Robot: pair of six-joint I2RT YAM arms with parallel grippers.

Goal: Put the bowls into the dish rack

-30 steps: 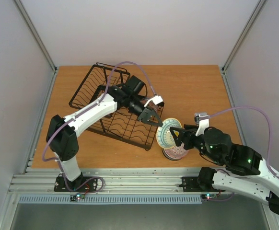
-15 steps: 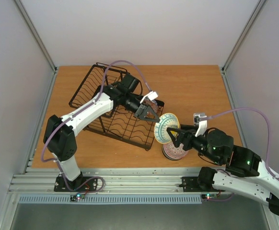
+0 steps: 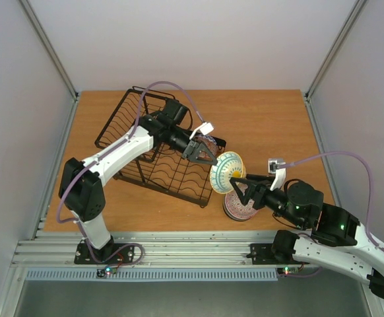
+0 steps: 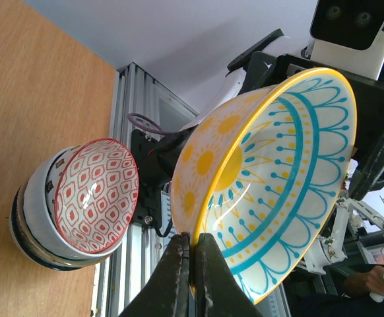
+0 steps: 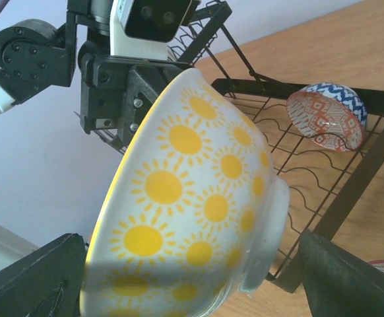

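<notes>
So, one patterned bowl (image 5: 327, 115) sat in the dish rack (image 3: 169, 173) at centre-left, my left gripper (image 4: 193, 249) pinched the sun bowl (image 3: 226, 172) by its rim mid-frame, my right gripper (image 3: 238, 188) gaped wide beside it, and the stack of bowls (image 3: 241, 210) just below awaited loading.

One dish rack (image 3: 123, 125) stands on the one counter (image 3: 271, 119). As for bowls, there is one sun-patterned bowl (image 3: 225, 172) up in the air, one blue-and-red bowl (image 5: 328, 115) in the rack, and one stack (image 4: 47, 211) of nested bowls. The stack has a red-patterned bowl on top and is at least three deep; the lower rims sit too tight to number surely. That makes five bowls or more. Two hands: left hand (image 4: 192, 246), right hand (image 3: 238, 188).
</notes>
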